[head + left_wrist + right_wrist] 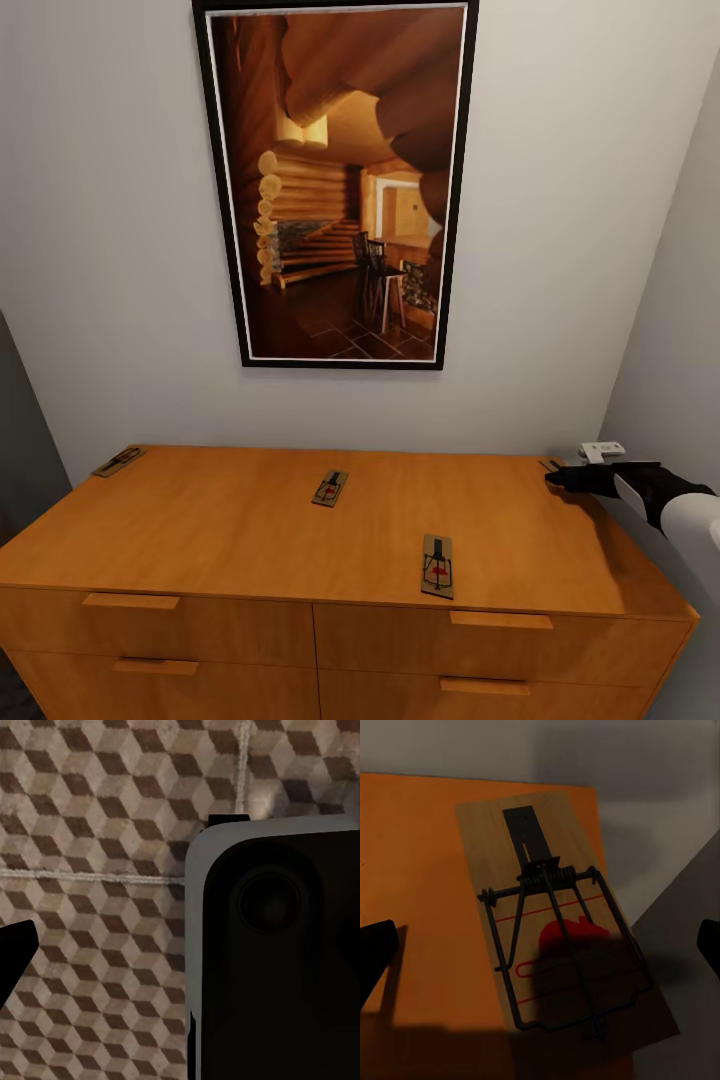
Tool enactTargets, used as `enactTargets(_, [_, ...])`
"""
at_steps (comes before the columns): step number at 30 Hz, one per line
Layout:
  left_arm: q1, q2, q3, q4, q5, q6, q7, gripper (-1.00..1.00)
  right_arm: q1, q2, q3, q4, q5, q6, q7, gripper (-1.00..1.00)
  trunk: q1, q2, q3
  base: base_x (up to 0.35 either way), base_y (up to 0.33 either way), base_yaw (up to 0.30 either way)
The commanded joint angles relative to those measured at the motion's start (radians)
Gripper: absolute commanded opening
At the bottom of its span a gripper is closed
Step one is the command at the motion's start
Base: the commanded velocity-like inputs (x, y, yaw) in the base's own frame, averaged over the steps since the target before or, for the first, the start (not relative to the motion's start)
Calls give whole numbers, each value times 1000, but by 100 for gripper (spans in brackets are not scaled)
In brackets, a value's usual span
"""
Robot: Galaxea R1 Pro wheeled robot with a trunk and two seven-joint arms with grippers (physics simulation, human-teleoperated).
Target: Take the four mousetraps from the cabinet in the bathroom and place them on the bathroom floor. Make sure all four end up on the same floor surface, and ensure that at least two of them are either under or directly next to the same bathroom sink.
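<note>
Your right claw [553,479] open, hovering over mousetrap [559,915] at cabinet [250,530] top's back right corner. Three more mousetraps on top: back left [118,461], middle [330,488], front [438,565]. Left claw: cannot tell, above bathroom floor [97,832].

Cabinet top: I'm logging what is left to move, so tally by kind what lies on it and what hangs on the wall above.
Tan wooden mousetraps with black wire springs on the orange-brown wooden cabinet: 4 (far left corner, middle, near the front edge, far right corner under the right gripper)
Black-framed log-cabin picture: 1
Total: 5
</note>
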State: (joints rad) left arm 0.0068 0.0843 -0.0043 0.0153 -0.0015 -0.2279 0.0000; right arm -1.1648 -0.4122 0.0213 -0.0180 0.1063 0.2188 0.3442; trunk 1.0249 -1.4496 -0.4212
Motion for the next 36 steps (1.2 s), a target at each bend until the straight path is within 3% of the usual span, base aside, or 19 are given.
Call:
enactTargets(1, [-1,0,0,2,0,-5,0,100,1,0,17,0,13,4,6,100,0,0,-1,0,0,0])
enactTargets(36, [-1,0,0,2,0,-5,0,100,2,0,17,0,13,4,6,100,0,0,-1,0,0,0])
